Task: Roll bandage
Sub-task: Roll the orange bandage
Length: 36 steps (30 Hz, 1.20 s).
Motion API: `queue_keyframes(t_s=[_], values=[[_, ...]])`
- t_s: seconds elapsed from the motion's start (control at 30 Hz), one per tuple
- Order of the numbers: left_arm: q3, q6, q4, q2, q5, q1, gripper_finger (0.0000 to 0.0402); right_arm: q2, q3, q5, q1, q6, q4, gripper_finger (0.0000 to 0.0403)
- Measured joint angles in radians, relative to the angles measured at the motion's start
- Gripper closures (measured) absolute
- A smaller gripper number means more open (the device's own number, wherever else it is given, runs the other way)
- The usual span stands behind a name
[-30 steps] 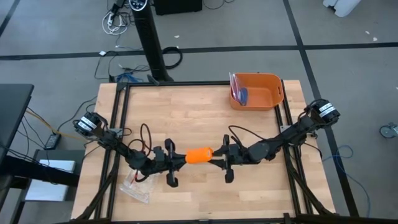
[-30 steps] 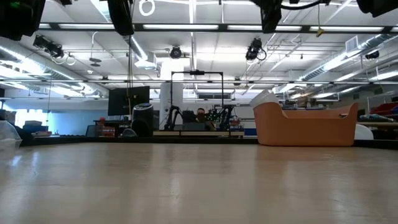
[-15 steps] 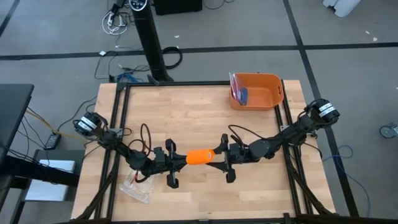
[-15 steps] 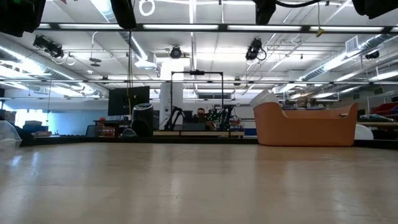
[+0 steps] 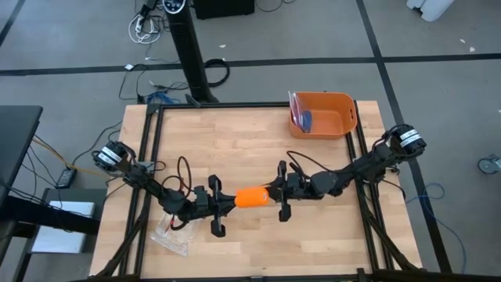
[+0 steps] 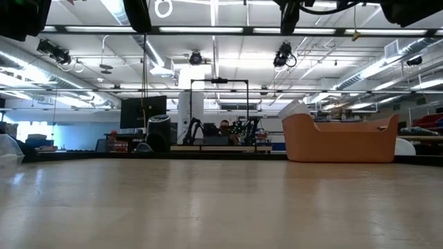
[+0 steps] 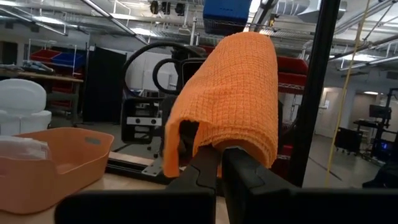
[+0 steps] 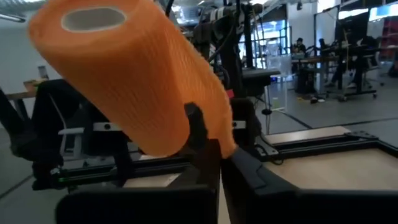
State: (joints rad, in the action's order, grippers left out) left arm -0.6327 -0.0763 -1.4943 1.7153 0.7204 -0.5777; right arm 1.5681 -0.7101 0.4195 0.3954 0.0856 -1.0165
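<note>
Crinkled clear plastic bag (image 5: 172,233) lies flat on the light wooden table (image 5: 243,149) just outside and toward the front edge from the left gripper (image 5: 225,203), apart from it, with a thin dark cable loop (image 5: 182,168) standing off the left arm just behind the wrist. Left arm runs high above the table and nearly flat from its base at the table's left edge, angled toward centre, wrist level, gripper pointing right; fingers (image 7: 205,171) pressed together, clamped on the left end of the bright orange soft cloth bandage roll (image 5: 251,196). Bandage, a short cylinder, is held up between the two grippers near table centre, a bit toward the front edge, lying sideways; left wrist view shows a loose flap of waffle-textured cloth hanging at one side over the fingertips. Right gripper (image 5: 272,193) directly faces the left one across the roll, fingers (image 8: 208,158) together, pinching the roll's right end from below; the open white core (image 8: 93,17) shows at the end facing it. Right arm stretches high above the table from its base at the right edge, elbow slightly bent, cable arching over the forearm. Rigid orange plastic bin (image 5: 322,115) sits well behind the right gripper at the far right corner, holding something red and blue, nothing blocking either gripper.
</note>
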Motion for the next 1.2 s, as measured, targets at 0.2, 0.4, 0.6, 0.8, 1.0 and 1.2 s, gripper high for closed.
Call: queue_keyframes(t_s=[0.2, 0.4, 0.6, 0.8, 1.0, 1.2], values=[[0.0, -0.031, -0.011, 0.0, 0.028, -0.014, 0.0389, -0.019, 0.0, 0.005, 0.023, 0.004, 0.046, 0.0399], [0.0, -0.108, -0.025, 0.0, 0.074, -0.041, 0.0389, -0.064, 0.0, 0.007, 0.04, 0.063, 0.142, 0.0401], [0.0, -0.113, -0.026, 0.0, 0.135, -0.035, 0.0389, -0.085, 0.0, 0.001, 0.051, 0.086, 0.156, 0.0401], [-0.013, -0.122, -0.027, 0.0, 0.15, -0.013, 0.0389, -0.065, 0.0, 0.005, 0.051, 0.088, 0.137, 0.0402], [-0.035, -0.132, -0.028, 0.0, 0.168, 0.009, 0.039, -0.066, -0.004, 0.007, 0.056, 0.063, 0.102, 0.0402], [-0.035, -0.132, -0.025, 0.0, 0.209, 0.024, 0.039, -0.066, -0.02, 0.011, 0.055, 0.051, 0.105, 0.0403]])
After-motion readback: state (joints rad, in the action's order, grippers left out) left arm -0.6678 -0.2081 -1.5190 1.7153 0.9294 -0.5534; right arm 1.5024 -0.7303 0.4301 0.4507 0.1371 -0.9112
